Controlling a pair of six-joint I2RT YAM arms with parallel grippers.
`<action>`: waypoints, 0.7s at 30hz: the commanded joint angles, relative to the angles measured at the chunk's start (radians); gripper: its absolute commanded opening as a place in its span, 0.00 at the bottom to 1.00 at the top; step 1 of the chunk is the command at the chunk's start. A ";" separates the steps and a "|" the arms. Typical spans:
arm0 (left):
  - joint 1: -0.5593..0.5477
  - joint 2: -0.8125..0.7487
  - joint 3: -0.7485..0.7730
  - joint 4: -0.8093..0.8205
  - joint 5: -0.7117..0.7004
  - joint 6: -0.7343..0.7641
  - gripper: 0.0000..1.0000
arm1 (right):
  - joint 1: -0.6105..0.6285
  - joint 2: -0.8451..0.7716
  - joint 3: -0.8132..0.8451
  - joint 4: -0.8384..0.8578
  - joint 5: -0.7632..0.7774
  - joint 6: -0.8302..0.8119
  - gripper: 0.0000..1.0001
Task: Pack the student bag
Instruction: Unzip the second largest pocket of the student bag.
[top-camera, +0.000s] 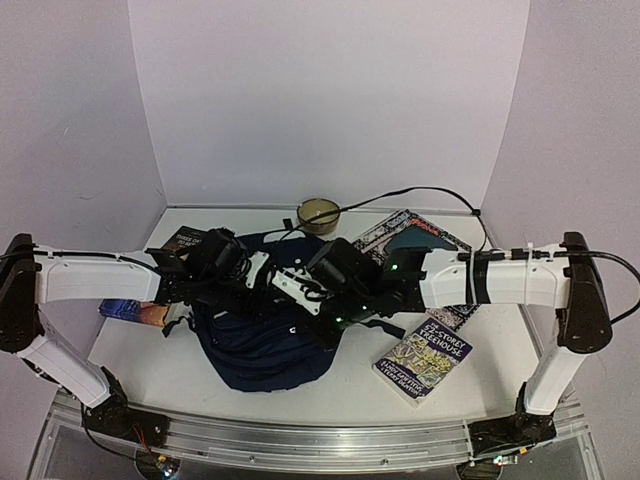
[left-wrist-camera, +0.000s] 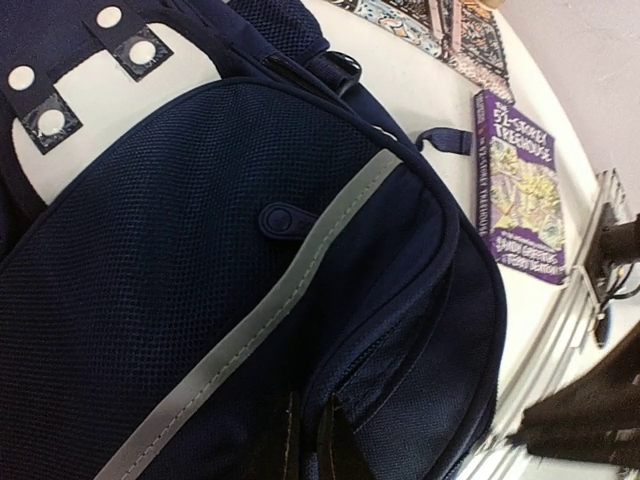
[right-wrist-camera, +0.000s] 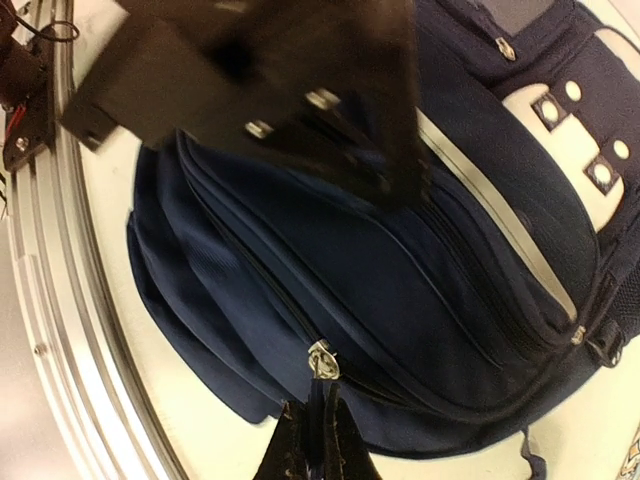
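The student bag (top-camera: 262, 345) lies flat mid-table (top-camera: 150, 355), right btwn the two arms, long axis running roughly near-to-far, w/ the white patch and handle end toward the back wall. Right gripper (right-wrist-camera: 315, 415) is pressed together on the zip pull (right-wrist-camera: 322, 358) at the bag's outer curved edge, fingers sitting just under the metal slider. So the next move prob hinges on the zip track, which curves away from the slider to both sides along the bag's rim, and the pull has to follow that curve, not go straight. Left gripper (left-wrist-camera: 310, 415) is pinched shut too, and it looks like it's nipping a fold of bag fabric by a zip seam, maybe as an anchor, but it's at the frame's edge so not 100% sure. Can't tell which compartment that zip opens or whether any of it is undone. In the top view the arms cover most of the bag's upper half. A Treehouse book (top-camera: 425, 360) lies just beside the bag on the right arm's side, and a bowl (top-camera: 320, 212) sits near the back wall.
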 joint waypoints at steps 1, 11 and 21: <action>0.024 -0.008 0.088 0.187 0.055 -0.158 0.00 | 0.116 0.016 0.027 0.159 -0.009 0.041 0.00; 0.024 -0.058 0.134 0.298 0.069 -0.248 0.00 | 0.232 0.100 -0.014 0.409 0.212 0.023 0.00; 0.023 -0.040 0.138 0.415 0.113 -0.349 0.00 | 0.282 0.243 0.074 0.511 0.353 -0.005 0.00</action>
